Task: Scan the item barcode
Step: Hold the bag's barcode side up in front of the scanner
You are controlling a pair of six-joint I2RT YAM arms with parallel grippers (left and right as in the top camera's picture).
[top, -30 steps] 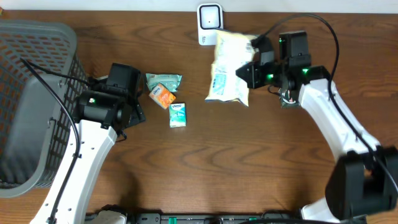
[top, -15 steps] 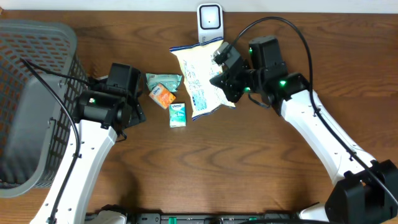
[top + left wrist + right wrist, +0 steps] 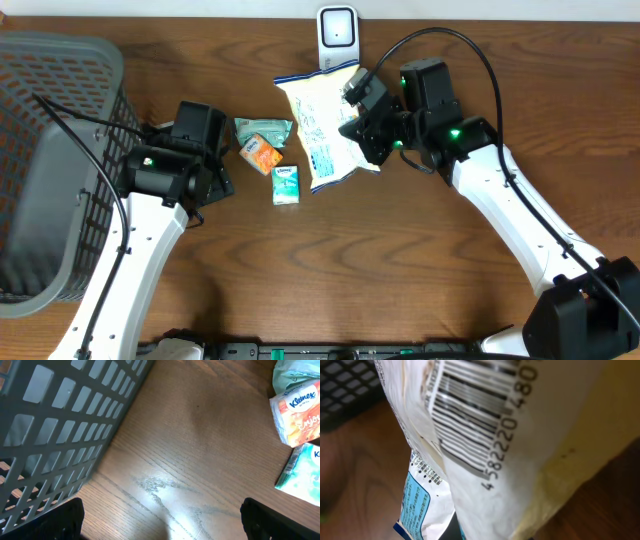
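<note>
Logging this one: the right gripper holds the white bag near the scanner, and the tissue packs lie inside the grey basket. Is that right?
Not quite. The tissue packs lie on the table, outside the grey basket, as the overhead view shows. The right gripper does hold the white bag near the scanner.

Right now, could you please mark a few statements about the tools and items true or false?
1. The right tool is shut on the snack bag. True.
2. The left tool holds the orange tissue pack. False: it is open and empty; the pack lies on the table.
3. The snack bag lies in the basket. False: the right tool holds it near the scanner.
4. A barcode shows on the bag in the right wrist view. True.
</note>
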